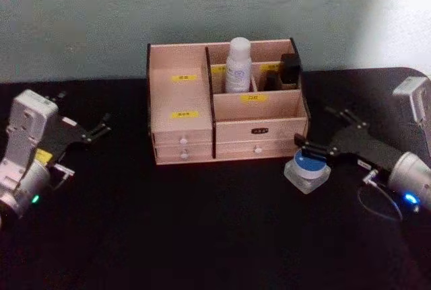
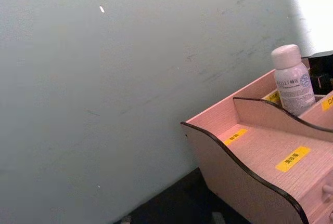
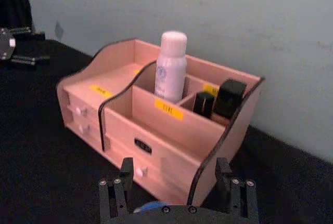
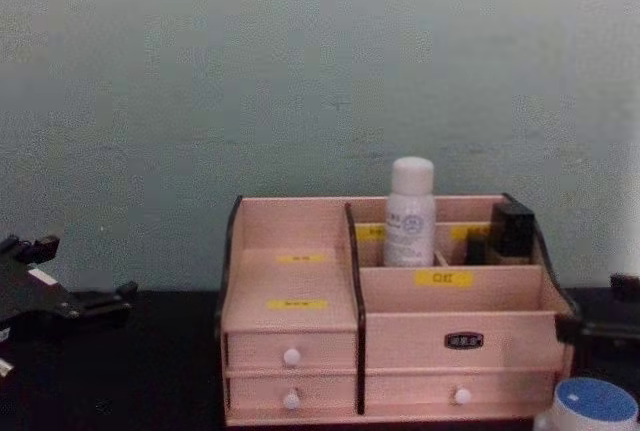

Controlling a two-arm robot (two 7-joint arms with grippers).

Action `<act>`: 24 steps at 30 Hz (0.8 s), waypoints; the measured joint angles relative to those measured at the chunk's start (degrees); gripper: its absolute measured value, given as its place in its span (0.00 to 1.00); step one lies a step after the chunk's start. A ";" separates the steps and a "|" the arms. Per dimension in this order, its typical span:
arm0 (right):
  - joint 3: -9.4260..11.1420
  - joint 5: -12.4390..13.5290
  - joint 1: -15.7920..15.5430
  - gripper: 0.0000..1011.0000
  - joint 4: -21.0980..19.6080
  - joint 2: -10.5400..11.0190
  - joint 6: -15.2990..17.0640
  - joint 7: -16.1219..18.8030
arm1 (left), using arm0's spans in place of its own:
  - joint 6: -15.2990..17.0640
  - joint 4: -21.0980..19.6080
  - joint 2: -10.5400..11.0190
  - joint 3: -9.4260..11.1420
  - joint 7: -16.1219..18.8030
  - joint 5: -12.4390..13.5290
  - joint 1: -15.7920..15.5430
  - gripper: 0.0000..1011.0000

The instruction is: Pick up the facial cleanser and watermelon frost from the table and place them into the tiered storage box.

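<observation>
The facial cleanser (image 1: 238, 64), a slim white bottle, stands upright in a rear compartment of the tiered storage box (image 1: 182, 105); it also shows in the chest view (image 4: 409, 213) and both wrist views (image 2: 292, 81) (image 3: 170, 66). The watermelon frost (image 1: 307, 168), a squat clear jar with a blue lid, sits on the black table by the box's front right corner. My right gripper (image 1: 313, 128) hovers open just above and behind the jar, whose blue lid (image 3: 151, 206) peeks out under the open jaws. My left gripper (image 1: 86, 120) rests open at the left, away from the box.
Two small dark bottles (image 1: 288, 69) stand in the box's rear right compartment next to the cleanser. The box has small white-knobbed drawers (image 4: 291, 357) along its front. A pale wall (image 4: 300, 71) rises directly behind the box. Black tabletop (image 1: 202, 236) stretches in front.
</observation>
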 joint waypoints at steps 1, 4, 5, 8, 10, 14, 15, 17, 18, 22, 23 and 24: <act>0.06 0.17 -0.54 0.99 -0.28 0.36 0.33 -0.01 | 0.00 0.00 0.00 0.00 0.00 0.00 0.00 0.99; 0.14 0.52 -1.57 0.99 -0.76 1.01 1.18 -0.10 | 0.00 0.00 0.00 0.00 0.00 0.00 0.00 0.99; 0.14 0.58 -1.76 0.99 -0.80 1.12 1.39 -0.16 | 0.00 0.00 0.00 0.00 0.00 0.00 0.00 0.99; 0.11 0.71 -2.39 0.99 -0.78 1.35 2.39 -0.79 | 0.00 0.00 0.00 0.00 0.00 0.00 0.00 0.99; 0.03 0.71 -2.52 0.99 -0.69 1.36 2.70 -1.06 | 0.00 -0.01 0.00 0.00 0.00 0.00 0.00 0.99; -0.34 0.58 -2.52 0.99 -0.23 1.34 3.25 -1.42 | 0.00 -0.01 0.00 0.00 0.00 0.00 0.00 0.99; -0.43 0.52 -2.47 0.99 -0.14 1.32 3.37 -1.47 | 0.00 0.00 0.00 0.00 0.00 0.00 0.00 0.99; -0.57 0.40 -2.40 0.99 0.02 1.28 3.64 -1.58 | 0.00 0.00 0.00 0.00 0.00 0.00 0.00 0.99; -0.74 0.27 -2.33 0.99 0.17 1.20 3.93 -1.66 | 0.00 0.00 0.00 0.00 0.00 0.00 0.00 0.99; -1.14 0.01 -2.01 0.99 0.82 0.99 4.46 -1.75 | 0.00 0.00 0.00 0.00 0.00 0.00 0.00 0.99; -1.25 -0.06 -1.91 0.99 1.04 0.94 4.64 -1.80 | 0.00 0.00 0.00 0.00 0.00 0.00 0.00 0.99; -1.30 -0.07 -1.87 0.99 1.13 0.90 4.68 -1.81 | 0.00 0.00 0.00 0.00 0.00 0.00 0.00 0.99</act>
